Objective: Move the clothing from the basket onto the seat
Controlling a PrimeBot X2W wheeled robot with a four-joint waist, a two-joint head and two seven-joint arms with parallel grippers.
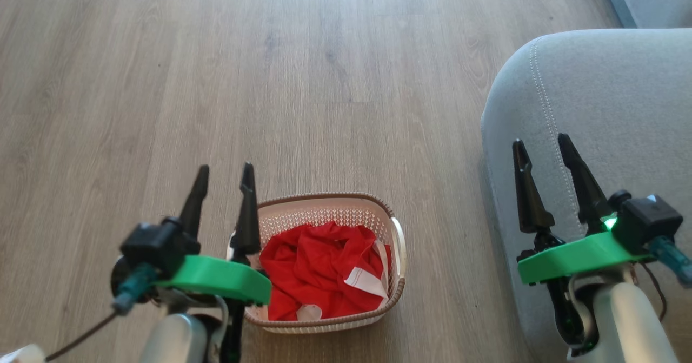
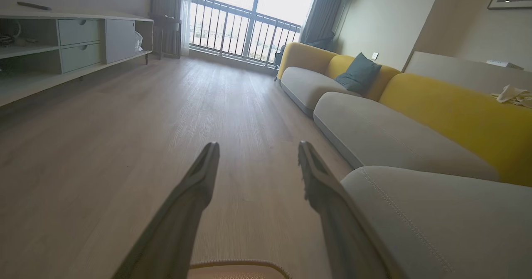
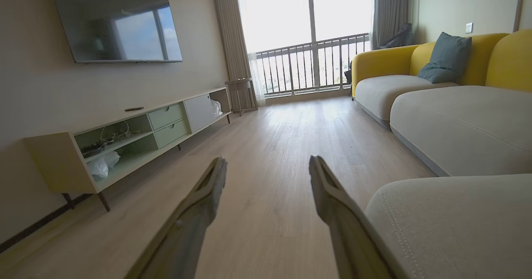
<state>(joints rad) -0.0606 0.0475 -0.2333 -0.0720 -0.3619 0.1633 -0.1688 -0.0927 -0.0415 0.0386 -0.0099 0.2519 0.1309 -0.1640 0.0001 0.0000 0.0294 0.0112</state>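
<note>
Beside the seat (image 1: 611,109), clothing (image 1: 313,271) fills the basket (image 1: 324,196). Left claw (image 1: 225,166) and right claw (image 1: 540,139) gape wide, empty, probably pre-grab.

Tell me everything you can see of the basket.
The basket is small, oval, cream plastic with perforated walls, a brown braided-look rim and a white handle on its right side. It stands upright on the wood floor, left of the grey seat and apart from it. Crumpled red clothing with white trim fills it, hiding its floor. The open left tool hides its left edge in the head view.
</note>
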